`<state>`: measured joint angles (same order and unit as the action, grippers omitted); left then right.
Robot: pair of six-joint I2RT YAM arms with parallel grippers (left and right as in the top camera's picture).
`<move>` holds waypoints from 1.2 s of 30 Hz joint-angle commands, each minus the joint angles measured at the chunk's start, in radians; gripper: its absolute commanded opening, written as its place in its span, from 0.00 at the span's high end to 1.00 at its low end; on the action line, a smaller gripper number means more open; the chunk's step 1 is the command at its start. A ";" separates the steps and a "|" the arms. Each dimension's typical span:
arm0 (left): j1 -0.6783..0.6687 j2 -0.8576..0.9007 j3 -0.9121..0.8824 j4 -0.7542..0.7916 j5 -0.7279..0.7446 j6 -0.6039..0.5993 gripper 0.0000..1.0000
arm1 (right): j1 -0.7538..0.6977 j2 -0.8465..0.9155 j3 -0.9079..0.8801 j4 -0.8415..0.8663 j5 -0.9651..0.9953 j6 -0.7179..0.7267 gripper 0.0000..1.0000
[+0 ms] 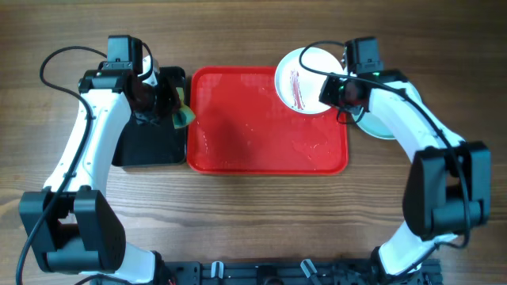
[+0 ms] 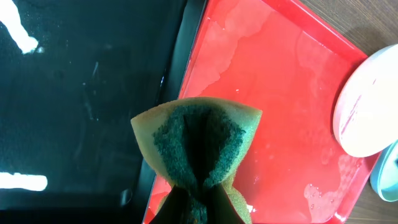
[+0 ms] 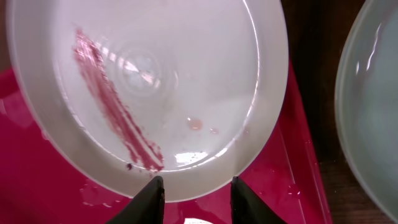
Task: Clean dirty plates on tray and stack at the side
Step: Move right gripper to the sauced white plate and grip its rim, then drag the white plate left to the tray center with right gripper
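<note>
The red tray lies in the middle of the table, wet with water patches. A white plate with a red sauce streak sits at its far right corner, overhanging the rim. My right gripper is open just beside it; in the right wrist view its fingertips straddle the near rim of the plate. A pale mint plate lies on the table right of the tray, partly under the right arm. My left gripper is shut on a folded green-and-yellow sponge at the tray's left edge.
A smaller black tray lies directly left of the red tray, under the left gripper, and shows in the left wrist view. The mint plate also shows at the right edge of the right wrist view. Bare wooden tabletop surrounds both trays.
</note>
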<state>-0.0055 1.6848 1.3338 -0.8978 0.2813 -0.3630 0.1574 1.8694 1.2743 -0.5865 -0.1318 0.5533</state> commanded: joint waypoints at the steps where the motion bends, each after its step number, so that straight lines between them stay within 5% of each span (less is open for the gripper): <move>1: -0.003 -0.003 0.007 0.003 -0.006 0.016 0.96 | 0.007 0.083 0.013 -0.015 0.039 0.058 0.67; 5: -0.003 -0.003 0.007 0.003 -0.006 0.016 0.96 | 0.007 0.119 0.013 -0.036 0.039 0.056 0.70; 13: -0.003 -0.003 0.007 0.006 -0.006 0.016 0.96 | 0.007 0.117 0.014 -0.058 0.022 0.035 0.95; 23: -0.003 -0.003 0.007 0.014 -0.006 0.016 0.96 | 0.085 0.093 0.014 -0.227 -0.095 -0.040 0.96; 25: -0.003 -0.003 0.007 0.017 -0.006 0.016 0.96 | 0.130 0.077 0.014 -0.246 -0.123 -0.056 0.92; 29: -0.003 -0.003 0.007 0.016 -0.006 0.016 0.96 | 0.173 0.058 0.035 -0.264 -0.127 -0.096 0.68; 36: -0.003 -0.003 0.007 0.016 -0.006 0.016 0.96 | 0.170 0.058 0.097 -0.130 0.095 -0.395 0.58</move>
<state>-0.0055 1.6848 1.3334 -0.8860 0.2813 -0.3630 0.3328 1.9629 1.3293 -0.7818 -0.1841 0.3626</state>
